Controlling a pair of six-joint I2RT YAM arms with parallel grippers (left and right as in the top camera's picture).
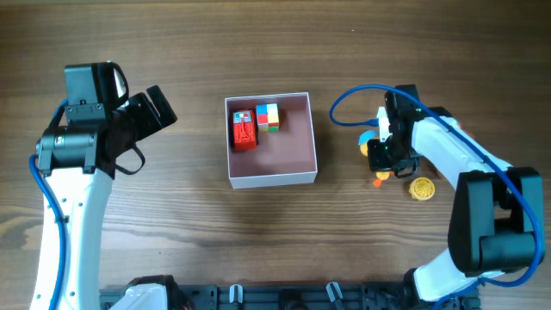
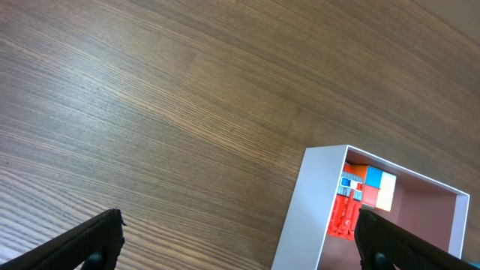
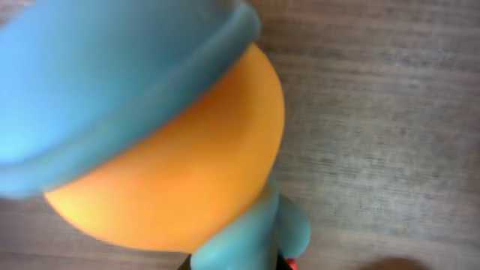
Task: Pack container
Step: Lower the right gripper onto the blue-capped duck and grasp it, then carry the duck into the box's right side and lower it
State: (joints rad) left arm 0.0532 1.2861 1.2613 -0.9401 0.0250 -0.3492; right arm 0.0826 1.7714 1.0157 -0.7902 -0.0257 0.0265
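Wooden desk (image 1: 172, 215): container (image 1: 274, 179) holds red toy (image 1: 244, 132), block (image 1: 269, 116); blue-orange toy (image 1: 368, 142), yellow toy (image 1: 421, 188) unpacked right of it; left end effector (image 1: 157, 108) wide, right end effector (image 1: 384, 153) can't tell.

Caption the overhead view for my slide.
Right gripper close to a blue-and-orange toy, beside the white-walled, pink-lined square container holding a red block and a multicoloured block.

container (image 1: 288, 153) at centre — 2 block toys (image 1: 245, 131) inside, far-left corner; figure toy (image 1: 368, 140), round toy (image 1: 421, 188) to its right.

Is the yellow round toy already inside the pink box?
No, the yellow round toy lies on the table, well apart from the container.
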